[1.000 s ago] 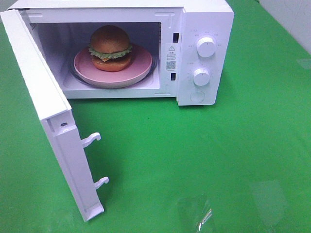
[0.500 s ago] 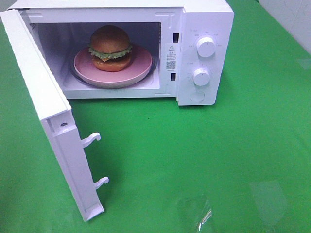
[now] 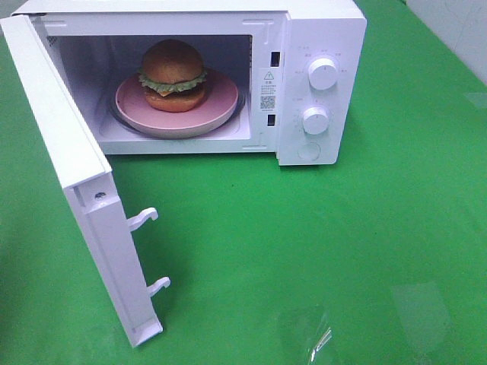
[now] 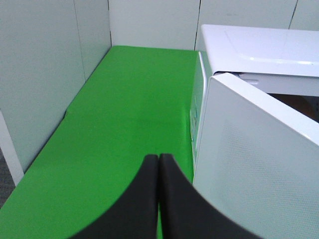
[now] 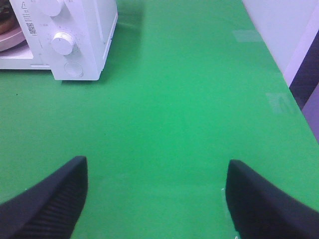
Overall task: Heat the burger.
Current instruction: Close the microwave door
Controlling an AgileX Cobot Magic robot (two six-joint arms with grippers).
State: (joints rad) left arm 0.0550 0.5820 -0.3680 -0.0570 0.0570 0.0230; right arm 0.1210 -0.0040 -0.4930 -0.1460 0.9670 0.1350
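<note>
Right now the burger (image 3: 173, 76) sits upright on a round pink plate (image 3: 222, 106) inside the white microwave (image 3: 323, 30), roughly in the middle of the cavity. The microwave's door (image 3: 72, 156) stands swung wide open toward the front of the green table (image 3: 304, 243), with its two latch hooks pointing out into the room. On the control panel to the right of the cavity there are two round knobs, one (image 3: 323, 74) above the other (image 3: 315, 119).

Neither arm shows in the high view, so both are well apart from the burger. The left gripper (image 4: 158, 162) has its dark fingers pressed flat together with nothing between them. It hangs above the table just beside the outer face of the open door, which stands between it and the cavity; the burger cannot be made out from that wrist camera. The right gripper (image 5: 155, 168) has its fingers spread wide, and only bare green surface lies between them. It hovers over the table well away from the microwave, facing the control panel's side, and only a sliver of the plate and burger peeks in at the very edge of its wrist view.
</note>
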